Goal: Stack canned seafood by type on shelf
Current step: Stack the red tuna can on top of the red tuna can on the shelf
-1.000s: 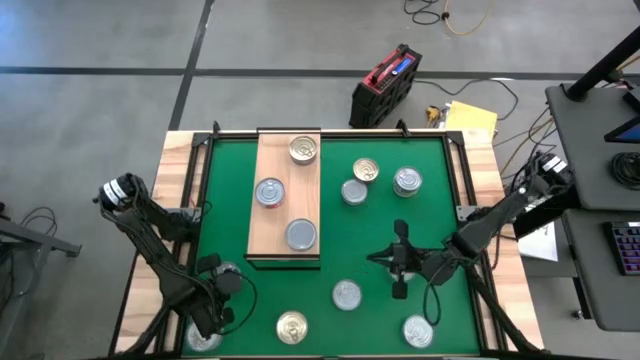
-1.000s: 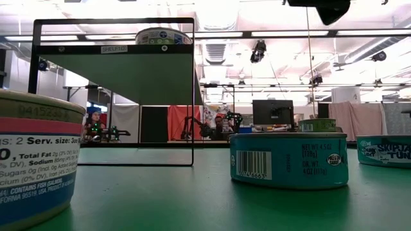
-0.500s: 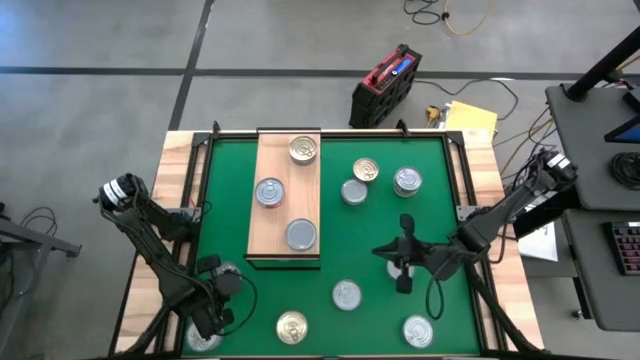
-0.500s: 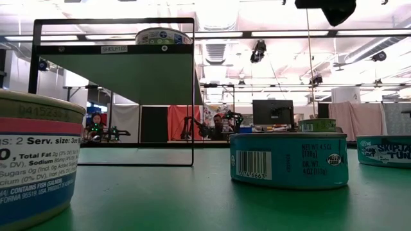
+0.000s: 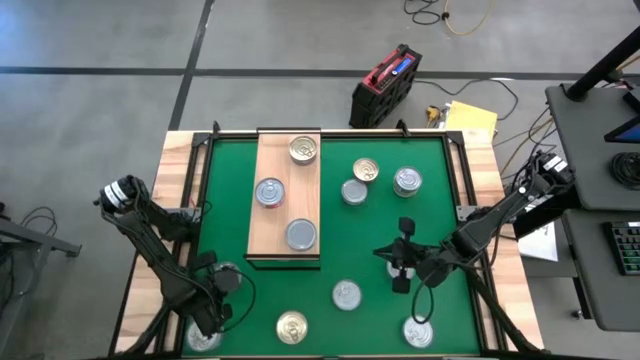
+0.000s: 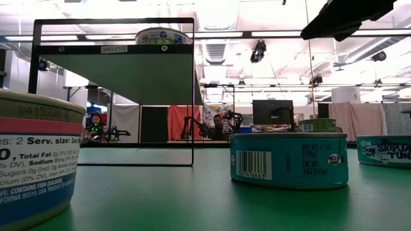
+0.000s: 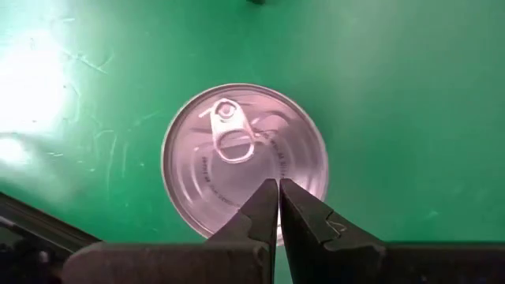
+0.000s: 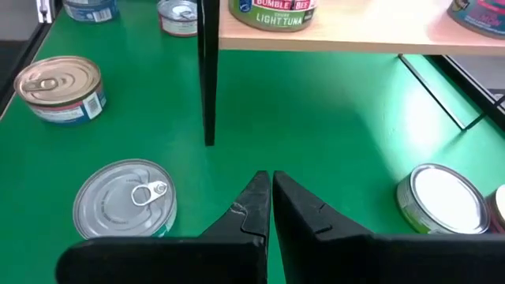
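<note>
near tin cropped, far labels unreadable

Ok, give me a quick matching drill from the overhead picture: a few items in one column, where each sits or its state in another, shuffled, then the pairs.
Items:
1. gold-lidded round tin
2. light wooden shelf board
3. left gripper
4. right gripper

Places or states:
A. shut, over the green mat right of the board
B. at the far end of the board
C. shut, above a silver tin at the near left corner
D. raised above the left half of the mat, three tins on it

Pairs: 1-B, 2-D, 3-C, 4-A
</note>
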Motion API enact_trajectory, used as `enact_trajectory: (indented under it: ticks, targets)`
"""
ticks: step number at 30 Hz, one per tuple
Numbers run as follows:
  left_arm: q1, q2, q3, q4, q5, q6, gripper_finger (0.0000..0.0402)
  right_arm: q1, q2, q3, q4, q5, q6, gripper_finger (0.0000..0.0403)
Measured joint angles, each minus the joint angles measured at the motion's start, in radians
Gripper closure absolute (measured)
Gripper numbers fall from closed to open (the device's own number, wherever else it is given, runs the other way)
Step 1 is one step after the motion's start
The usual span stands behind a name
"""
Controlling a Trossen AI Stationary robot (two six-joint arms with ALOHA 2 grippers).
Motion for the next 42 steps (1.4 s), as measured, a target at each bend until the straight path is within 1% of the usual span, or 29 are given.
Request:
enact_trajectory:
  ticks: [7,11,35,42]
  targets:
    - [0.000,0.069,0.002,0.000,-0.007,-0.016,0.0402,0.000,0.000,0.000,0.000,0.000,0.000,0.0394]
    - [0.000,0.088,0.006,0.021,-0.007,-0.022,0.0402,0.000,0.000,0.000,0.000,0.000,0.000,0.0394]
    - [0.001,0.089,0.010,0.171,-0.003,-0.077,0.0402,0.000,0.000,0.000,0.024,-0.001,0.005,0.0394]
    - [0.001,0.089,0.011,0.226,0.001,-0.079,0.0402,0.000,0.000,0.000,0.023,-0.009,0.054,0.0394]
